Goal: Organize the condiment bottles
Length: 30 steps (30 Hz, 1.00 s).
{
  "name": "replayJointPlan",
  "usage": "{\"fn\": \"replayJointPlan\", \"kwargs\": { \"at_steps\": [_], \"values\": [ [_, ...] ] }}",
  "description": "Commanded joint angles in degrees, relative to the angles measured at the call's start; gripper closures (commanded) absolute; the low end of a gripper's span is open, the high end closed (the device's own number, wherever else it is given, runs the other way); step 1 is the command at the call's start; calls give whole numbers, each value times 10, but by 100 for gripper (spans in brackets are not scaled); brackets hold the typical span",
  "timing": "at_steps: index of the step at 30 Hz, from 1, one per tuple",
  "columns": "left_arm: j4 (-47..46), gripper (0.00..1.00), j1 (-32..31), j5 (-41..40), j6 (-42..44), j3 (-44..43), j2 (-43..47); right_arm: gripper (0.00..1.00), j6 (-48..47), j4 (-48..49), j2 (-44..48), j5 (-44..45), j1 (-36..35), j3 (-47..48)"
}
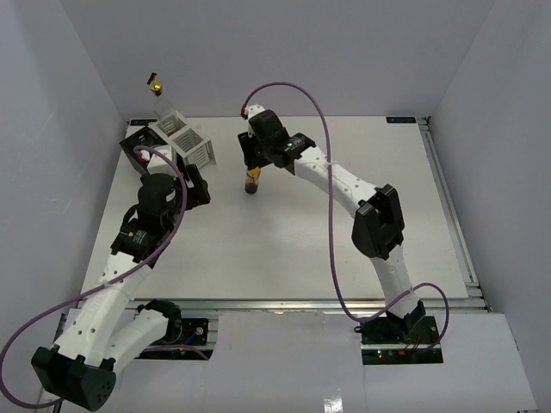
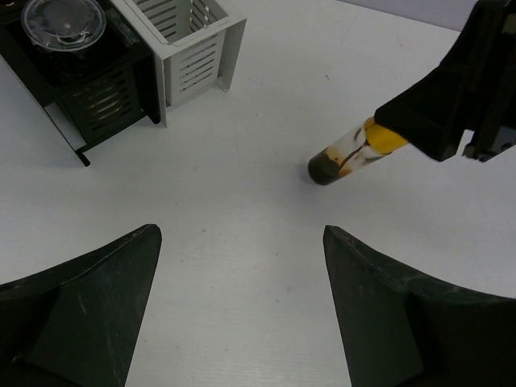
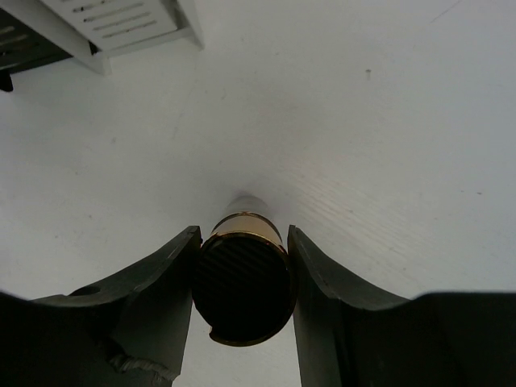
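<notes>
My right gripper [image 3: 242, 232] is shut on the black ribbed, gold-rimmed cap of a slim bottle [image 3: 242, 278]. The slim bottle [image 1: 251, 181] hangs tilted from that gripper [image 1: 256, 162] with its base clear of the table, right of the racks. In the left wrist view the slim bottle [image 2: 347, 157] shows yellow and brown contents below the right gripper [image 2: 451, 105]. My left gripper [image 2: 242, 242] is open and holds nothing; it [image 1: 198, 185] hovers just in front of the racks. A tall clear bottle with a gold pourer [image 1: 156, 86] stands up from the rack at the back left.
A black slotted rack [image 2: 105, 105] holds a round-topped jar [image 2: 63, 20]. A white slotted rack [image 2: 193, 56] stands right beside it. Both racks [image 1: 172, 142] sit at the table's back left corner. Enclosure walls close off the left, back and right.
</notes>
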<state>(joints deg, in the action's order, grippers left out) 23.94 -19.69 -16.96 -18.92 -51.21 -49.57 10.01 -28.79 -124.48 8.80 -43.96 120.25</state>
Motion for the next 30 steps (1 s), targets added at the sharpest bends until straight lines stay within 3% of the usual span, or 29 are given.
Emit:
{"fn": "replayJointPlan", "kwargs": {
  "at_steps": [1, 11, 16, 21, 30],
  "values": [
    [-8, 8, 5, 6, 0, 3, 1, 92, 9, 30, 3, 18, -19, 23],
    [-10, 8, 10, 15, -2, 6, 2, 89, 0, 35, 2, 61, -55, -13],
    [-13, 8, 15, 23, -5, 8, 1, 76, 1, 36, 0, 73, -64, -21],
    [-12, 8, 16, 30, -6, 7, -3, 40, -1, 41, -3, 74, -75, -24],
    [-12, 8, 17, 33, -7, 9, -1, 31, -3, 52, -3, 79, -78, -24]
  ]
}}
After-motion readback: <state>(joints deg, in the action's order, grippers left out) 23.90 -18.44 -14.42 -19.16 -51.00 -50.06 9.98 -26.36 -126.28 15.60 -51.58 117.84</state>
